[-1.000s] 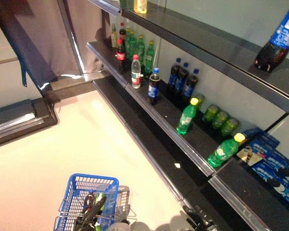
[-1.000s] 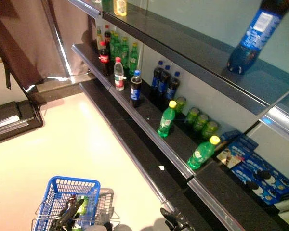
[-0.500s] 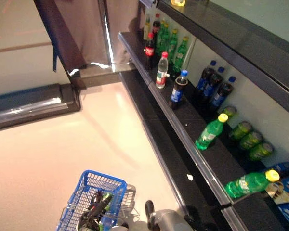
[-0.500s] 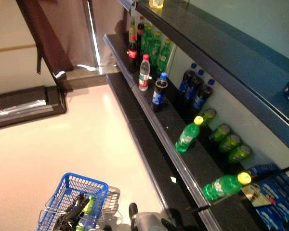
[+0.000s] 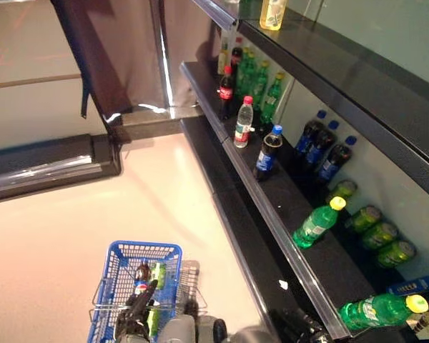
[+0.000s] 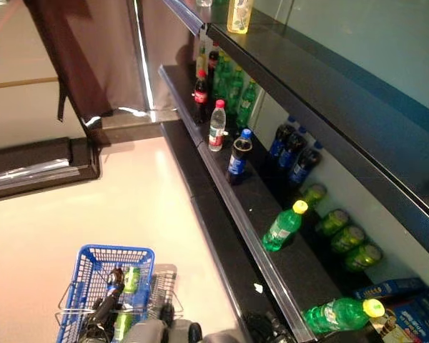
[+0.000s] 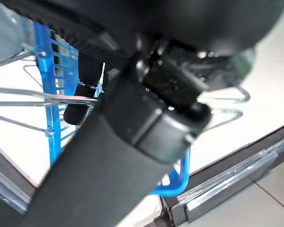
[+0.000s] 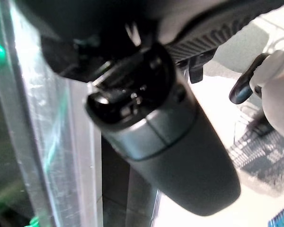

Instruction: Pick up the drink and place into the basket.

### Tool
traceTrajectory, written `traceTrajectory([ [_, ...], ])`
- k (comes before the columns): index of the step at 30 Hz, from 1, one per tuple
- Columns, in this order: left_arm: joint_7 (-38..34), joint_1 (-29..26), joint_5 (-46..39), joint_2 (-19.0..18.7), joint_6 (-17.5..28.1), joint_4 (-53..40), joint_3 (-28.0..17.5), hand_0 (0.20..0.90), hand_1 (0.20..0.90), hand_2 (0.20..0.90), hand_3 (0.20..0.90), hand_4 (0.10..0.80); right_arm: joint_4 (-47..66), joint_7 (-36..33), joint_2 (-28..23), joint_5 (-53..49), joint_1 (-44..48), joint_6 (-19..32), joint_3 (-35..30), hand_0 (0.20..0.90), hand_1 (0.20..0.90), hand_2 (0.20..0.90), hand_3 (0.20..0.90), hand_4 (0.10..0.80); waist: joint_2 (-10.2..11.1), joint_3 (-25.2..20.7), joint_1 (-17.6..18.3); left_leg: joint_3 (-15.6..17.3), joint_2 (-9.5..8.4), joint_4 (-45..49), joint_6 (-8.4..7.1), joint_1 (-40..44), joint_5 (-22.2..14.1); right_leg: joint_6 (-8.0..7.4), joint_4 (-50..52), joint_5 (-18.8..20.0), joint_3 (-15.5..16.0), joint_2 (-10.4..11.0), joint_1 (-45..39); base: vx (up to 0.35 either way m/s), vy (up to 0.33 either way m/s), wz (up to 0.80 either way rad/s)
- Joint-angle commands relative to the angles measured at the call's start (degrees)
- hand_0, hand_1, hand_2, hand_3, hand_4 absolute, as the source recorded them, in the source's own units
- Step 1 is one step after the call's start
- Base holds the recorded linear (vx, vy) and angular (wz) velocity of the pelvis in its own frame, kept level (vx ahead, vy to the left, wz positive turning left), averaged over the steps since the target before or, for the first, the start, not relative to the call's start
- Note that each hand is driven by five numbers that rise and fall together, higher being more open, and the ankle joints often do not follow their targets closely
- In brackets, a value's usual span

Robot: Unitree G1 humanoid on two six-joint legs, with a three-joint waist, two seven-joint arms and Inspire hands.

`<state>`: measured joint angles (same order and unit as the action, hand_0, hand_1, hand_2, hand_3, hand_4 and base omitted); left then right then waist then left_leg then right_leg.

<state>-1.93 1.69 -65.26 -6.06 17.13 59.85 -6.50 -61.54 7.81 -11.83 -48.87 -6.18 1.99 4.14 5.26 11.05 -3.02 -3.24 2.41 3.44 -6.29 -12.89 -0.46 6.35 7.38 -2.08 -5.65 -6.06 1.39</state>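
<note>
A blue basket (image 5: 147,247) with wire handles hangs low on my left, with a dark bottle and a green can inside. My left hand (image 5: 137,314) is shut on the basket's handle (image 7: 38,100), its fingers (image 7: 83,90) curled over the wire. Drinks stand on the dark shelf (image 5: 272,209) to my right: a cola bottle with a blue cap (image 5: 267,151), a water bottle (image 5: 243,122), and an upright green bottle (image 5: 317,223). Another green bottle (image 5: 379,311) stands nearer me. My right hand (image 5: 299,326) shows dark at the shelf's near end, empty as far as the views show.
Rows of cola and green bottles (image 5: 252,75) fill the shelf's far end, with green cans (image 5: 377,219) against the back wall. An upper shelf (image 5: 329,68) carrying a yellow drink (image 5: 273,13) overhangs them. A dark curtain (image 5: 93,57) and a floor rail (image 5: 50,161) lie ahead left.
The whole picture has shifted, so the camera has moved. The basket stays in my left hand. My right hand shows nearer the shelf's near end than before.
</note>
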Motion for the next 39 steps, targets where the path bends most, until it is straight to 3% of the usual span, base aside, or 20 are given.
traceTrajectory([
  [1, 5.6, 8.5, -1.2, 1.4, 4.6, -9.0, 2.7, 0.300, 0.300, 0.300, 0.200, 0.100, 1.4, 3.7, -1.2, 1.1, -2.5, 2.7, -1.3, 0.900, 0.900, 0.900, 0.900, 0.800, 1.9, -1.3, -1.9, -4.5, 3.56, -3.0, 3.52, -1.4, 9.9, -9.17, -1.9, -4.0, -8.8, 4.5, -11.9, 0.418, 0.455, -0.48],
  [4, 4.2, 6.7, -1.6, 1.6, 3.9, -8.7, 2.0, 0.300, 0.300, 0.300, 0.200, 0.100, -0.2, 3.9, -0.1, 1.9, -2.5, 3.2, -3.2, 0.900, 0.900, 0.900, 0.900, 0.800, 1.1, -1.4, -0.4, -0.4, 6.20, 1.7, 2.73, -0.8, 8.6, -11.85, 0.5, -5.9, -5.7, 9.1, -12.2, 0.325, 0.401, -0.55],
  [5, 3.3, 6.0, -0.4, 1.5, 3.5, -8.8, 2.3, 0.300, 0.300, 0.300, 0.200, 0.100, 0.2, 3.3, 0.3, 2.5, -2.9, 3.5, -3.5, 0.900, 0.900, 0.900, 0.900, 0.800, 0.9, -1.4, -0.2, 0.2, 5.92, 3.2, 2.70, -1.0, 8.0, -12.43, 1.7, -6.5, -4.5, 10.3, -12.3, 0.432, 0.512, -0.29],
  [8, 1.2, 5.2, 1.8, 0.3, 1.4, -10.8, 4.2, 0.300, 0.300, 0.300, 0.200, 0.100, 2.3, 0.8, 1.4, 1.3, -4.7, 3.6, -4.0, 0.900, 0.900, 0.900, 0.900, 0.800, 1.4, -1.6, -0.3, 1.7, 2.17, 8.1, 4.54, -1.4, 4.2, -14.79, 6.6, -2.6, -1.0, 14.0, -10.8, 0.366, 0.412, 0.14],
  [9, 1.0, 5.3, 1.5, -0.6, 1.0, -11.4, 4.6, 0.300, 0.300, 0.300, 0.200, 0.100, 3.2, 0.1, 1.8, 1.3, -5.0, 3.8, -4.0, 0.900, 0.900, 0.900, 0.900, 0.800, 1.5, -1.6, -0.2, 2.7, 1.07, 7.8, 5.46, 0.0, 3.3, -15.81, 9.8, 1.6, 0.7, 15.5, -8.5, 0.211, 0.276, 0.34],
  [12, 0.9, 5.2, 1.3, -2.2, 1.1, -11.9, 4.9, 0.300, 0.300, 0.300, 0.200, 0.100, 4.0, 0.5, 2.1, 1.1, -4.1, 4.5, -2.5, 0.900, 0.900, 0.900, 0.900, 0.800, 0.6, -1.4, -0.3, 4.7, 0.00, 4.3, 6.73, 4.6, 2.9, -15.40, 12.5, 5.3, 3.9, 16.6, -4.6, 0.245, 0.245, -0.08],
  [13, 0.9, 5.0, 1.4, -2.4, 1.4, -11.6, 5.2, 0.300, 0.300, 0.300, 0.200, 0.100, 4.1, -0.1, 2.2, 0.9, -3.6, 4.4, -1.9, 0.900, 0.900, 0.900, 0.900, 0.800, 0.3, -1.5, -0.2, 4.7, -0.27, 3.4, 6.89, 5.3, 2.9, -15.02, 11.9, 4.9, 3.7, 15.6, -4.3, 0.340, 0.223, -0.13],
  [14, 0.7, 4.4, 1.5, -3.1, 1.6, -10.5, 6.2, 0.300, 0.300, 0.300, 0.200, 0.100, 4.3, -1.8, 2.3, -0.8, -3.1, 4.0, -1.2, 0.900, 0.900, 0.900, 0.900, 0.800, 0.4, -2.0, 0.3, 3.1, -1.62, 3.3, 7.31, 5.2, 2.8, -13.38, 8.8, 2.0, 2.5, 11.8, -4.3, 0.335, 0.171, 0.03],
  [15, 0.9, 3.9, 2.4, -3.3, 1.3, -9.4, 6.0, 0.300, 0.300, 0.300, 0.200, 0.100, 3.8, -2.3, 2.3, -1.7, -3.0, 4.0, -1.1, 0.900, 0.900, 0.900, 0.900, 0.800, 0.6, -2.4, 0.7, 2.7, -2.91, 2.9, 7.43, 5.9, 2.8, -12.24, 6.1, 1.6, 2.7, 9.8, -3.7, 0.341, 0.146, 0.22],
  [17, 1.3, 3.5, 2.8, -3.3, 1.0, -7.9, 4.8, 0.300, 0.300, 0.300, 0.200, 0.100, 2.8, -1.6, 1.7, -2.4, -2.7, 4.2, -1.0, 0.900, 0.900, 0.900, 0.900, 0.800, 1.1, -2.4, 1.2, 4.0, -4.23, 2.5, 7.17, 7.9, 2.2, -10.72, 0.4, 1.8, 5.2, 8.1, -3.6, 0.278, 0.086, 0.11],
  [20, 4.1, 3.0, 2.9, -3.2, 1.0, -4.7, 3.3, 0.300, 0.300, 0.300, 0.200, 0.100, 1.4, 0.3, 0.6, -2.8, -2.8, 4.5, -1.4, 0.900, 0.900, 0.900, 0.900, 0.800, 2.0, -2.4, 2.6, 6.2, -6.32, 2.8, 6.59, 9.7, 1.2, -9.88, -8.0, 6.3, 5.3, 4.5, -3.8, 0.285, 0.077, -0.15],
  [25, 3.9, 2.2, 3.0, -2.3, 1.7, -3.5, 3.1, 0.300, 0.300, 0.300, 0.200, 0.100, -1.2, 0.5, 0.9, -2.1, -1.6, 3.9, -2.2, 0.900, 0.900, 0.900, 0.900, 0.800, 1.7, -2.6, 3.9, 7.3, -7.32, 6.7, 6.95, 11.7, -2.4, -9.18, -5.6, 6.1, 6.7, 4.6, -2.0, 0.162, -0.012, 0.08],
  [26, 4.2, 1.6, 1.8, -1.9, 1.9, -2.3, 3.1, 0.300, 0.300, 0.300, 0.200, 0.100, -2.1, 0.2, 0.8, -2.0, -1.2, 3.7, -2.7, 0.900, 0.900, 0.900, 0.900, 0.800, 1.6, -2.9, 4.5, 6.8, -7.80, 10.8, 6.48, 11.2, -1.8, -8.74, -5.2, 5.8, 5.6, 4.3, -1.8, 0.161, 0.007, 0.04],
  [27, 5.7, 1.0, 1.2, -1.3, 1.6, -1.1, 2.4, 0.300, 0.300, 0.300, 0.200, 0.100, -2.7, 0.0, 0.6, -1.6, -0.8, 3.9, -3.0, 0.900, 0.900, 0.900, 0.900, 0.800, 1.4, -3.1, 4.7, 7.1, -8.01, 18.2, 4.97, 9.5, 0.6, -7.85, -4.9, 5.1, 8.1, 5.1, -2.5, 0.193, 0.007, 0.08],
  [29, 7.1, 0.8, 2.7, -0.5, 2.2, -0.1, 2.9, 0.300, 0.300, 0.300, 0.200, 0.100, -2.7, -0.1, 0.4, -0.8, -0.7, 4.6, -2.4, 0.900, 0.900, 0.900, 0.900, 0.800, 1.8, -3.0, 4.9, 7.8, -8.87, 27.9, 3.53, 6.3, 2.6, -7.03, -4.8, 5.3, 8.9, 6.0, -3.1, 0.194, 0.018, 0.12],
  [34, 8.8, 1.1, -1.0, -1.4, 1.3, 0.6, 3.1, 0.300, 0.300, 0.300, 0.200, 0.100, -2.9, 1.0, -0.7, 2.3, 0.5, 3.7, -1.7, 0.900, 0.900, 0.900, 0.900, 0.800, 0.2, -2.7, 5.1, 6.7, -4.04, 16.7, 4.30, 7.2, 3.1, -7.28, -3.5, 3.0, 4.8, 4.6, -4.1, 0.201, 0.148, -0.16],
  [36, 9.6, 1.8, -1.5, -1.2, 1.3, 1.3, 2.3, 0.300, 0.300, 0.300, 0.200, 0.100, -4.3, 1.0, -0.8, 2.1, 0.9, 3.6, -1.3, 0.900, 0.900, 0.900, 0.900, 0.800, -0.2, -2.7, 4.0, 4.3, -0.87, 7.6, 3.92, 7.0, 4.9, -7.59, -4.0, 1.8, 2.4, 4.1, -5.7, 0.238, 0.204, -0.16],
  [37, 9.8, 1.9, -1.6, -1.1, 1.3, 1.5, 2.1, 0.300, 0.300, 0.300, 0.200, 0.100, -4.6, 1.1, -0.8, 2.1, 0.9, 3.6, -1.3, 0.900, 0.900, 0.900, 0.900, 0.800, -0.2, -2.7, 3.8, 3.7, -0.35, 6.2, 3.79, 7.0, 5.1, -7.65, -4.0, 1.5, 1.9, 4.1, -6.0, 0.278, 0.227, -0.15],
  [38, 10.2, 2.4, -2.0, -0.9, 1.2, 2.1, 1.5, 0.300, 0.300, 0.300, 0.200, 0.100, -5.5, 1.4, -0.9, 2.3, 1.1, 3.4, -1.6, 0.900, 0.900, 0.900, 0.900, 0.800, -0.3, -2.8, 3.1, 1.7, 1.52, 2.4, 3.02, 6.9, 6.7, -7.82, -4.3, 1.0, 0.7, 4.1, -6.9, 0.337, 0.278, -0.29],
  [39, 10.9, 3.2, -2.7, -0.3, 1.4, 2.8, 0.6, 0.300, 0.300, 0.300, 0.200, 0.100, -6.8, 1.9, -1.3, 2.6, 1.5, 3.2, -2.1, 0.900, 0.900, 0.900, 0.900, 0.800, -0.5, -2.8, 2.2, -1.4, 4.94, -1.7, 1.68, 6.7, 9.9, -8.10, -4.4, 0.2, -1.4, 4.3, -8.2, 0.348, 0.294, -0.39],
])
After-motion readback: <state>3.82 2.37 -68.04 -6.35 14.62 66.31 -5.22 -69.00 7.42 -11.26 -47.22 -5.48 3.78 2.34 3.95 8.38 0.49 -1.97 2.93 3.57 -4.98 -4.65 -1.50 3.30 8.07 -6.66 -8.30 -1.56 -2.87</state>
